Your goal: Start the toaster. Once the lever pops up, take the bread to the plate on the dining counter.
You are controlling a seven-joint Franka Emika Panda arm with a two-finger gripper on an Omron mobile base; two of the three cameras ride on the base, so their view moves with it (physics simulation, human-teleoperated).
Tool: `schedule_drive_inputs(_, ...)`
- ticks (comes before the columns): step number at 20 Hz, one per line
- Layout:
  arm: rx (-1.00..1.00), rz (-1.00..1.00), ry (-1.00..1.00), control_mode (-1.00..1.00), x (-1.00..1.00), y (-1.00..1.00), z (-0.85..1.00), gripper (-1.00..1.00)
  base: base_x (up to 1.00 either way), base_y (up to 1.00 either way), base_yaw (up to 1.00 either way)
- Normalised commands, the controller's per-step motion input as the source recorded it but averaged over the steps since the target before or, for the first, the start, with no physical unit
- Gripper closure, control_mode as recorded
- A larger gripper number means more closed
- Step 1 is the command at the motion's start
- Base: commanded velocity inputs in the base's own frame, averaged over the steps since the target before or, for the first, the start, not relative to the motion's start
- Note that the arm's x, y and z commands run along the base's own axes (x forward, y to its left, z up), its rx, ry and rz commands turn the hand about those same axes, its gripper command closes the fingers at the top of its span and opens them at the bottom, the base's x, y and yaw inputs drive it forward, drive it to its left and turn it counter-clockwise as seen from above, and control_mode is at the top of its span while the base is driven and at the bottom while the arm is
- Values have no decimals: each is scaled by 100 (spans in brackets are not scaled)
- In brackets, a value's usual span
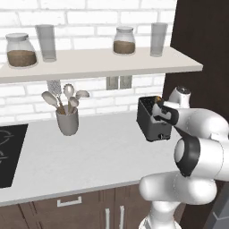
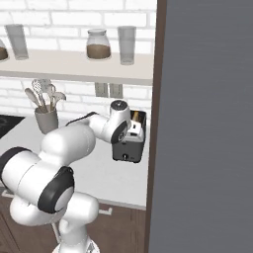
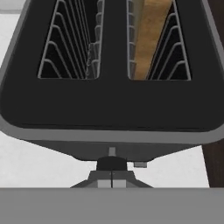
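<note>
The dark toaster (image 3: 109, 109) sits on the grey-white worktop by the dark side wall, also seen as the toaster (image 1: 150, 120) and the toaster (image 2: 129, 146). The golden-brown bread (image 3: 151, 39) stands in the right slot in the hand view; the left slot is empty. Bread (image 2: 134, 116) peeks out of the top. My gripper (image 3: 111, 183) hangs at the toaster's narrow near end, fingertips together and shut, just above the black lever. Whether the tips touch the toaster I cannot tell. The hand (image 2: 133, 134) covers that end face.
A grey utensil holder (image 1: 67, 120) with spoons stands to the left, a black cooktop (image 1: 9, 152) beyond it. The shelf (image 1: 98, 62) above carries jars and glasses. A dark tall panel (image 1: 201, 40) rises right of the toaster; a grey wall (image 2: 207, 123) blocks the right.
</note>
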Motion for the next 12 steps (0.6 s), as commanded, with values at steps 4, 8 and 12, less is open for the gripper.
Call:
schedule_drive_inputs(4,-1,0,0,-100,0,0,-54,100,0,0,0)
schedule_drive_inputs(8,-2,0,0,-100,0,0,-55,100,0,0,0)
schedule_drive_inputs(12,-2,0,2,-100,0,1,-81,100,0,0,0)
